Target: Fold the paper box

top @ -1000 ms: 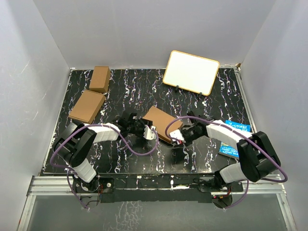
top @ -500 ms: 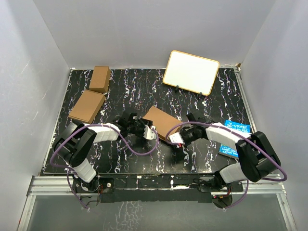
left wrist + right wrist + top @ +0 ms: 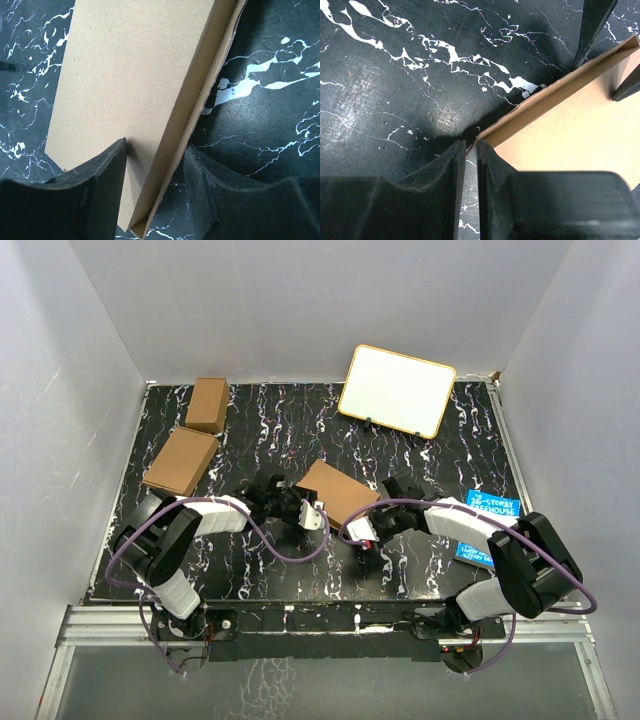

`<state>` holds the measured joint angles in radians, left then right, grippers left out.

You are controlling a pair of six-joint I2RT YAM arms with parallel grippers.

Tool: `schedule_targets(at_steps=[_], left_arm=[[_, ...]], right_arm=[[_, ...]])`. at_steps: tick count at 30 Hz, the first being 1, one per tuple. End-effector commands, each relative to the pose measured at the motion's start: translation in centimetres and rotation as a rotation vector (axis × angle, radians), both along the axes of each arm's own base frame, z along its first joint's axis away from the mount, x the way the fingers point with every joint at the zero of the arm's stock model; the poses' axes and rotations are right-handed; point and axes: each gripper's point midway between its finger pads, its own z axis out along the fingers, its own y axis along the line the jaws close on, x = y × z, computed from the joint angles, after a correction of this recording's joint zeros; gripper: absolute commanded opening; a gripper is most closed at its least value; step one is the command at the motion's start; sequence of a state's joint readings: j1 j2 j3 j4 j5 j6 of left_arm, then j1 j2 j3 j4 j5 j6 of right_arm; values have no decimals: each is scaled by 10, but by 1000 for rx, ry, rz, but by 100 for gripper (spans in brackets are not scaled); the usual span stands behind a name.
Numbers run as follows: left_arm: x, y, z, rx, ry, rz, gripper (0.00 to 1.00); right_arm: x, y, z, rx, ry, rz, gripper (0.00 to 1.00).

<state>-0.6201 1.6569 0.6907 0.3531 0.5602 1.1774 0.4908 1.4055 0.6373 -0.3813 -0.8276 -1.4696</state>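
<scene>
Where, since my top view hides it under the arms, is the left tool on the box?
Observer: The left tool straddles the box's side wall near a corner, with one finger on the flat panel and the other outside.
Operator: And the right tool?
Observer: The right tool is nearly shut. A box corner sits at the mouth of its thin gap, but I cannot tell if it pinches.

Matt cardboard paper box (image 3: 130,90), glossy marbled table (image 3: 395,75)
</scene>
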Motion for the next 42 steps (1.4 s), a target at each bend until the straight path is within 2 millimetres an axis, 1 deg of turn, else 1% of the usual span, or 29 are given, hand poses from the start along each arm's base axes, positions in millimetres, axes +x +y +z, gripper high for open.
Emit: schedule_targets(at_steps=[1, 8, 16, 26, 36, 42], left_arm=[[-17, 4, -18, 37, 94, -18, 45], [-17, 4, -18, 38, 100, -17, 45], [-19, 4, -20, 40, 111, -22, 44], [-21, 4, -23, 46, 125, -26, 44], [-22, 4, -25, 51, 135, -27, 43], [-22, 4, -26, 53, 137, -28, 43]], right_arm=[[6, 9, 3, 33, -53, 22, 20], [6, 11, 0, 16, -60, 22, 16], [3, 17, -1, 5, -63, 39, 8], [-3, 31, -2, -19, -72, 90, 8], [8, 36, 1, -44, -110, 93, 8], [18, 37, 8, -52, -146, 79, 8]])
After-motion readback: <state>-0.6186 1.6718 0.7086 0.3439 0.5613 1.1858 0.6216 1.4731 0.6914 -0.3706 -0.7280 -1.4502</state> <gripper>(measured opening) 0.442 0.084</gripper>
